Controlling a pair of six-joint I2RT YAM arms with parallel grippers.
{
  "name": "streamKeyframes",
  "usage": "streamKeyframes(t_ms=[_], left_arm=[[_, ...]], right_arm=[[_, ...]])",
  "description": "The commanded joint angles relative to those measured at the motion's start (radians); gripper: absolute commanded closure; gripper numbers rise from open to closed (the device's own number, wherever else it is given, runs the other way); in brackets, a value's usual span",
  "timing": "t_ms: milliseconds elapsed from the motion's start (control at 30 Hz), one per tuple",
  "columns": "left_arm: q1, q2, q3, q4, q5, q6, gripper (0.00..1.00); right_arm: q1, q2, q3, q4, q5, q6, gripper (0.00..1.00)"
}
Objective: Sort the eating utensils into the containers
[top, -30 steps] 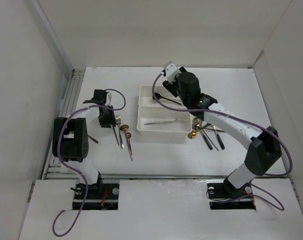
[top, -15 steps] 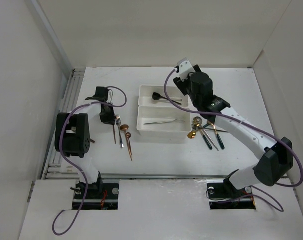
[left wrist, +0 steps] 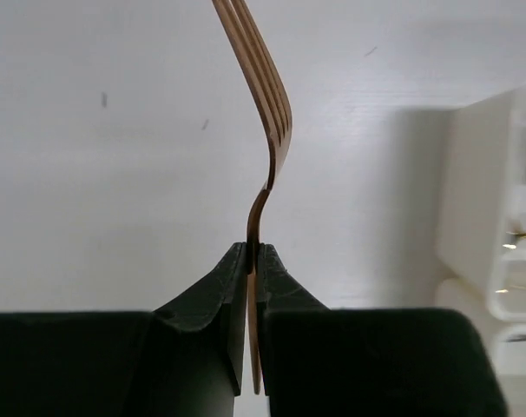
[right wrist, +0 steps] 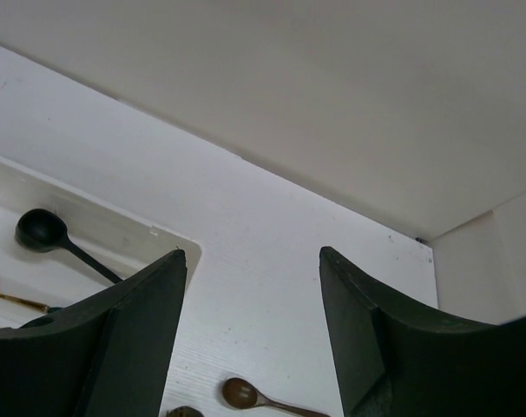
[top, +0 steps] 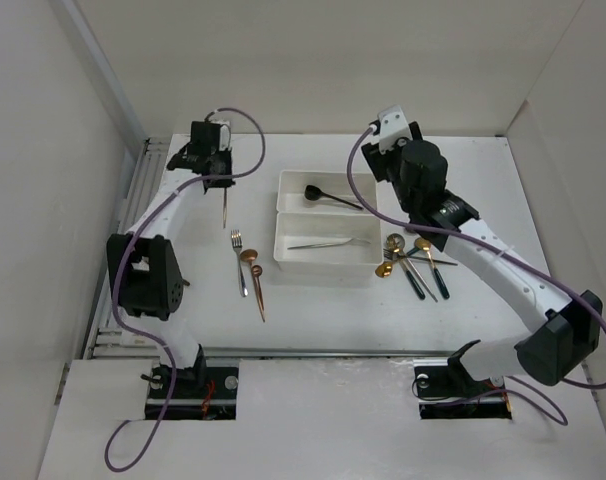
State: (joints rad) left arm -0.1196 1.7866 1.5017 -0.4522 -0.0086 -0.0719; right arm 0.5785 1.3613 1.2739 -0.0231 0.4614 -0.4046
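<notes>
Since a second ago the left arm (top: 158, 215) has swung up from the loose cutlery toward the far-left corner of the flat white table (top: 333, 310), carrying a fork with it. The right arm (top: 493, 265) has drawn back and to the right, away from the far tray.

Two shallow rectangular white plastic trays lie side by side at mid-table. The far tray (top: 293, 182) holds a black spoon (top: 328, 195), and the near tray (top: 283, 252) holds a slim silver utensil (top: 323, 243).

The left gripper (left wrist: 253, 254) is clamped fully closed on the handle of a slim copper fork (left wrist: 267, 104). In the wrist view the fork rises straight out from between the fingertips, tines away from the hand. From above it hangs under the gripper, clear of the table and left of the far tray.

The right gripper (right wrist: 250, 261) stands with its jaws well apart and nothing between them, raised beyond the far tray's right end.

On the table left of the near tray lie a silver fork (top: 237, 241) and two copper spoons (top: 253, 265). To the right of it sits a cluster of gold spoons and dark green-handled pieces (top: 413, 262).
</notes>
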Motion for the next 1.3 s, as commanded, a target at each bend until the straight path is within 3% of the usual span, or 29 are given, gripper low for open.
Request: streamKeyframes(t_ms=[0,33,167,267,433,567,600,667,833,900,1000,1033,1100,1133,1267], left_arm=[[-0.178,-0.153,0.057,0.108,0.057,0.208,1.0],[-0.222,-0.153,0.057,0.109,0.074,0.322,1.0],[-0.432,-0.127,-0.004,0.075,0.099,0.544,1.0],[-0.548,-0.118,-0.066,0.125,0.079,0.613,1.0],[-0.571,-0.069,-0.078,0.202,0.091,0.623,1.0],[-0.6,-0.069,-0.098,0.146,0.22,0.734,0.88],[-0.6,-0.069,-0.098,0.145,0.22,0.744,0.77],[-0.6,-0.069,-0.107,0.12,0.229,0.755,0.67],[-0.6,-0.078,-0.107,0.081,0.211,0.755,0.63],[-0.6,-0.087,-0.077,0.081,0.179,0.657,0.63],[-0.5,-0.118,0.003,0.081,0.121,0.433,0.64],[-0.406,-0.139,0.017,0.069,0.07,0.25,0.64],[-0.289,-0.164,0.017,0.029,0.033,0.111,0.6],[-0.161,-0.185,-0.012,0.0,-0.002,0.043,0.58],[0.132,-0.167,-0.133,-0.051,-0.16,0.034,0.55]], right_arm=[[-0.029,-0.036,0.015,0.091,-0.029,0.044,0.32],[-0.029,-0.036,0.015,0.091,-0.038,0.044,0.32],[-0.039,-0.045,0.005,0.091,-0.038,0.053,0.32],[-0.039,-0.057,-0.007,0.091,-0.038,0.065,0.32],[-0.048,-0.122,-0.054,0.091,-0.038,0.066,0.31],[-0.057,-0.162,-0.099,0.091,-0.029,0.066,0.3],[-0.057,-0.162,-0.111,0.091,-0.029,0.066,0.3],[-0.066,-0.172,-0.111,0.091,-0.029,0.075,0.29],[-0.066,-0.182,-0.12,0.091,-0.029,0.075,0.28],[-0.066,-0.16,-0.11,0.091,-0.029,0.084,0.28],[-0.066,-0.14,-0.09,0.091,-0.029,0.11,0.28],[-0.066,-0.14,-0.09,0.091,-0.029,0.128,0.28],[-0.066,-0.114,-0.062,0.091,-0.029,0.157,0.27],[-0.066,-0.105,-0.053,0.091,-0.029,0.211,0.25],[-0.066,-0.059,-0.028,0.091,-0.079,0.273,0.19]])
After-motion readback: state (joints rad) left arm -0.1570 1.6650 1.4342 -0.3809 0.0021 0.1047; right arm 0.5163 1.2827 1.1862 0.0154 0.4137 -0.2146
